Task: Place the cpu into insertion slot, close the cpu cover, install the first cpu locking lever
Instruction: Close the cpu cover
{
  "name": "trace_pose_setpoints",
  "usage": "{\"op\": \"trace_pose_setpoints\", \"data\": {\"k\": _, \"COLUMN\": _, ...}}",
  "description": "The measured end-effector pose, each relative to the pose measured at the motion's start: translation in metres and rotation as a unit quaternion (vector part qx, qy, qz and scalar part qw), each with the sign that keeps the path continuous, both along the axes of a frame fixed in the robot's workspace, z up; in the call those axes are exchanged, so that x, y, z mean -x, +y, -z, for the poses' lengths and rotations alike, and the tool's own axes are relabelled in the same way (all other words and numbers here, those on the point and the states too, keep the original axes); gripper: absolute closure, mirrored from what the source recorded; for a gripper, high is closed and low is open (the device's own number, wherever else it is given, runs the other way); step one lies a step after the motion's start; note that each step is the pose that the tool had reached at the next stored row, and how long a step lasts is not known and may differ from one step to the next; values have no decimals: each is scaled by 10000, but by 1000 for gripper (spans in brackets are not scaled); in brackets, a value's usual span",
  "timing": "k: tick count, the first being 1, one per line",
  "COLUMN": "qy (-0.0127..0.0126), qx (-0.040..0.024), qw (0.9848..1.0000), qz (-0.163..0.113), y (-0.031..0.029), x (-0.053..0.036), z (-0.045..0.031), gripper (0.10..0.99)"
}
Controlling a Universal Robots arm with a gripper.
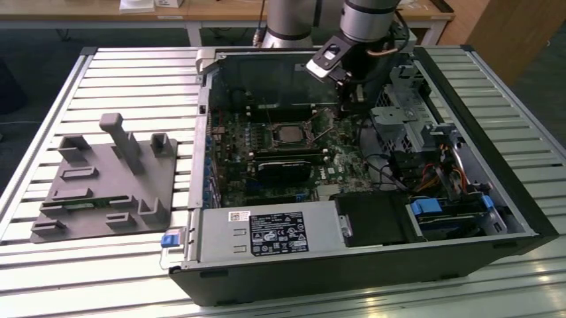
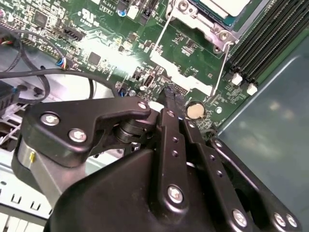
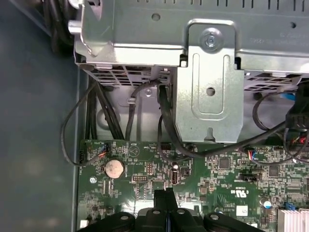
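Tool (image 3: 165,194) clenched, gripping nothing, just over the board (image 3: 217,166). Chip (image 2: 227,6) sits in the socket (image 1: 270,134), framed by its cover (image 2: 198,21), at eight o'clock from the tool in the exterior view. Lever (image 2: 220,65) looks a thin, stiff, springy wire: press near its free end.

The computer case (image 1: 354,281) lies on the slatted table (image 1: 106,73), with the fixture plate (image 1: 97,192) beside it at the exterior view's left. Inside, the cpu (image 1: 288,135) sits mid-motherboard (image 1: 340,169), and the black card (image 1: 285,171) is just nearer the camera.

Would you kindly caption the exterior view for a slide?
The gripper hangs over the motherboard in the computer case, to the exterior view's right of the cpu in the insertion slot.
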State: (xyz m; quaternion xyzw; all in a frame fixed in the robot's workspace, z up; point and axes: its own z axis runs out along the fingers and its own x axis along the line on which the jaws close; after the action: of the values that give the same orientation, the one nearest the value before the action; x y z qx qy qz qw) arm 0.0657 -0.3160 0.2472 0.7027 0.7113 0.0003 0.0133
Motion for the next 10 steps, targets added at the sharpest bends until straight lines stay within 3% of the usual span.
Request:
{"op": "trace_pose_setpoints", "data": {"k": 3, "qy": 0, "qx": 0, "qw": 10000, "qz": 0, "y": 4, "x": 7, "z": 42, "gripper": 980}}
{"op": "trace_pose_setpoints", "data": {"k": 10, "qy": 0, "qx": 1, "qw": 10000, "qz": 0, "y": 4, "x": 79, "z": 50, "gripper": 980}}
